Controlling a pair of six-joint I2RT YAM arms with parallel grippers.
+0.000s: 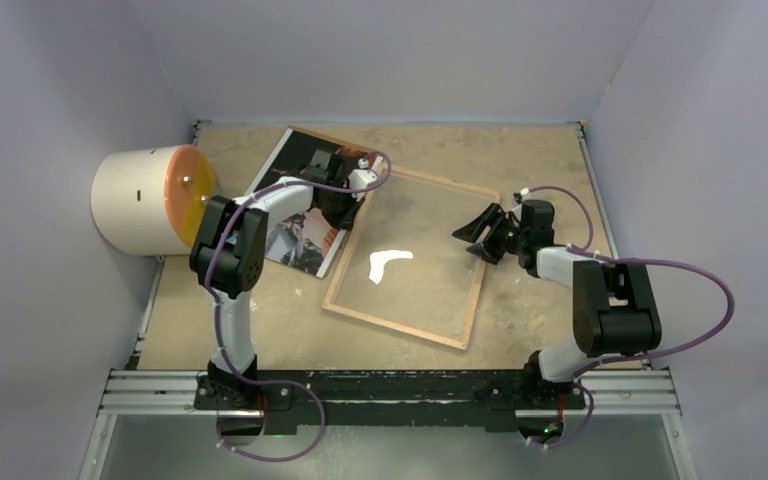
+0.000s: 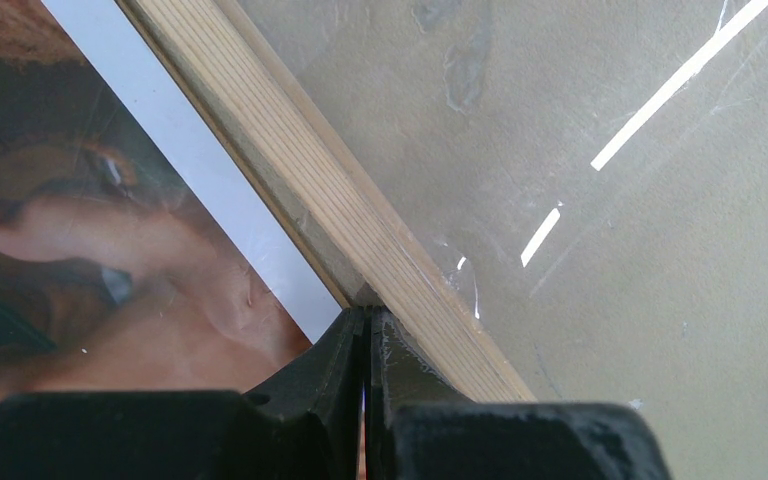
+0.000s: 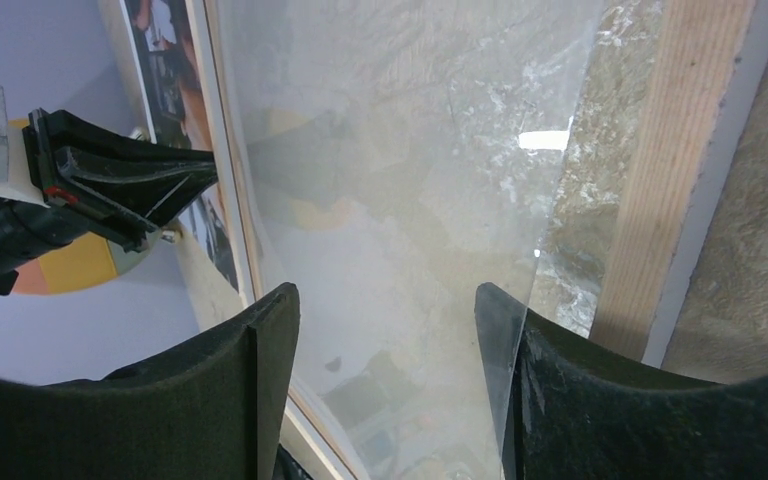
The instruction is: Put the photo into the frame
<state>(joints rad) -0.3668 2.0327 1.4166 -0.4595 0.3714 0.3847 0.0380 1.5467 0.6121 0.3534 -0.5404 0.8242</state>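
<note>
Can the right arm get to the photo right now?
Probably not easily. The open right end effector hovers over the frame, and the photo lies past the frame's left rail. The shut left end effector sits right there too, in the way.

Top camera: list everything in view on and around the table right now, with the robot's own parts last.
photo: one, dark with reddish-orange tones and a white border, far left of the table, beside the frame's left rail, partly under the left arm
frame: one, light wood with a clear glass pane, flat in the middle of the table
drum: one, white with an orange end face, on its side at the table's left edge
table: one, tan, scuffed
left gripper: shut, tips at the frame's left rail next to the photo
right gripper: open, over the glass near the frame's right rail
</note>
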